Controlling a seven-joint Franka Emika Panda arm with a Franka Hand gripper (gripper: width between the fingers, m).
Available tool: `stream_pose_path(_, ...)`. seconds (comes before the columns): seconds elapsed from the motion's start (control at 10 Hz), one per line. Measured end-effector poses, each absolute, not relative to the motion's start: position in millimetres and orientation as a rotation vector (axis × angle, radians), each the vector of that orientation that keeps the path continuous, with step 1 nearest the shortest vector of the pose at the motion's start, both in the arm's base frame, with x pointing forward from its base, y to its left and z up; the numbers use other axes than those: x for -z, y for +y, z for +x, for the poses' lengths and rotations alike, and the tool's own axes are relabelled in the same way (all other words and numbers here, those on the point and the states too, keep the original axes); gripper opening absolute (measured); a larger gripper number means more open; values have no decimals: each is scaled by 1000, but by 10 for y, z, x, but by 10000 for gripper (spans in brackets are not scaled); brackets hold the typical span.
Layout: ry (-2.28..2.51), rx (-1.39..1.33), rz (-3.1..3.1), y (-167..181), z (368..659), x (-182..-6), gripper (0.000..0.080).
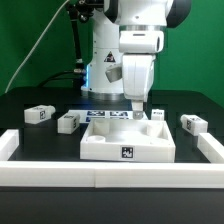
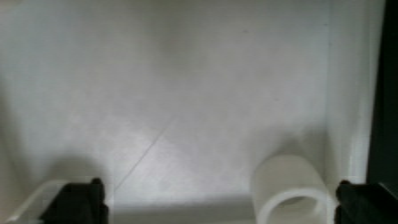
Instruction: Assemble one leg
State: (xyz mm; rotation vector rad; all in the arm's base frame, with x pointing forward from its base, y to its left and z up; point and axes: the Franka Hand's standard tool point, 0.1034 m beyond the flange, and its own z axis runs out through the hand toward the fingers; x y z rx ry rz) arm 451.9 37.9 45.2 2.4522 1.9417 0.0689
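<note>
The large flat white square piece with a raised rim (image 1: 127,146) lies mid-table. My gripper (image 1: 136,111) hangs low over its far side. Four small white legs lie on the black table: two on the exterior view's left (image 1: 38,115) (image 1: 68,122) and two on its right (image 1: 157,114) (image 1: 192,124). In the wrist view my gripper (image 2: 222,202) is open, its black fingertips (image 2: 75,200) wide apart over a white surface. A white rounded tube-like part (image 2: 299,195) stands between them, close to the other fingertip. I cannot tell what it belongs to.
The marker board (image 1: 104,116) lies behind the square piece, under the arm. A low white wall (image 1: 100,176) runs along the table's front and turns back at both sides (image 1: 8,145) (image 1: 211,148). The robot's base stands behind.
</note>
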Motion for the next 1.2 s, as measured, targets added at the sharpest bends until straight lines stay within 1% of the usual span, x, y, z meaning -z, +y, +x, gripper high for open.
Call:
stream_pose_path(0.2,1953,-41,2465,361,4359,-351,650)
stream_pose_path(0.5,1964,-18,2485,335,4248,-151,650)
stream_pose_path(0.8,1987,-66,2452,438,4275,-105,650)
stream_pose_path(0.9,1984,-68,2453,433,4285,-107,535)
stream_pose_path(1.0,1982,-68,2454,430,4283,-106,361)
stream_pose_path(1.1,1982,-67,2455,428,4283,-106,361)
stream_pose_path(1.2,1982,-67,2455,428,4282,-106,174)
